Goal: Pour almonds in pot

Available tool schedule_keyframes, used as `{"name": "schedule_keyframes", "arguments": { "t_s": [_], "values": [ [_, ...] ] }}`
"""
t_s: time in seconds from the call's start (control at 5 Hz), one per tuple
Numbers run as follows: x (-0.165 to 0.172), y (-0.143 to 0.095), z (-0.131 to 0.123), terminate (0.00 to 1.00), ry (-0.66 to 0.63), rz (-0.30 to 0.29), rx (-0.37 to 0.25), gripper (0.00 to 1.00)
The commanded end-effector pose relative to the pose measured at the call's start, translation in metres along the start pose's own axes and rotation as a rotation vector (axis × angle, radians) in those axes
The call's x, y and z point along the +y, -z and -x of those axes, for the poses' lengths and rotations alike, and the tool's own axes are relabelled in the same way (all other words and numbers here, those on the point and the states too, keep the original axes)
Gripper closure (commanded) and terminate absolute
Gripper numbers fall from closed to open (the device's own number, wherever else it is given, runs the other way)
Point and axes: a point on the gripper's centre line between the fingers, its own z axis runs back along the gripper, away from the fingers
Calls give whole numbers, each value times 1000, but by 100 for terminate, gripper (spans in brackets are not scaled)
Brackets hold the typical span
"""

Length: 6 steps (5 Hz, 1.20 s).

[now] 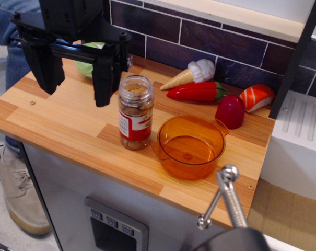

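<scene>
The almonds show through a clear plastic jar (136, 112) with a red-and-white label. The jar stands upright on the wooden counter, without a lid as far as I can see. The orange translucent pot (189, 146) sits just right of the jar, empty, with two small side handles. My black gripper (75, 78) hangs open above the counter, up and to the left of the jar. Its right finger (104, 78) is close beside the jar's top, not touching it. The gripper holds nothing.
Toys lie along the dark tiled back wall: an ice cream cone (191, 75), a red chili pepper (197, 91), a dark red rounded toy (230, 111), a sushi piece (256, 97) and a green vegetable (90, 65) behind the gripper. A white rack (299, 125) stands at the right. A metal handle (225, 196) sticks up in front.
</scene>
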Motion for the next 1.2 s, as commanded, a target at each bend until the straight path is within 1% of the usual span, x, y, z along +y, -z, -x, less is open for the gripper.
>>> {"name": "schedule_keyframes", "arguments": {
  "t_s": [0.0, 0.2, 0.4, 0.6, 0.8, 1.0],
  "values": [
    [0, 0, 0, 0, 0, 0, 0, 0],
    [2, -5, -14, 0, -192, 134, 51, 0],
    [14, -5, -30, 0, -362, 223, 101, 0],
    [35, -3, -42, 0, -561, 304, 147, 0],
    [58, 7, -65, 0, -782, 352, 236, 0],
    [72, 18, -83, 0, -860, 382, 284, 0]
  ]
}}
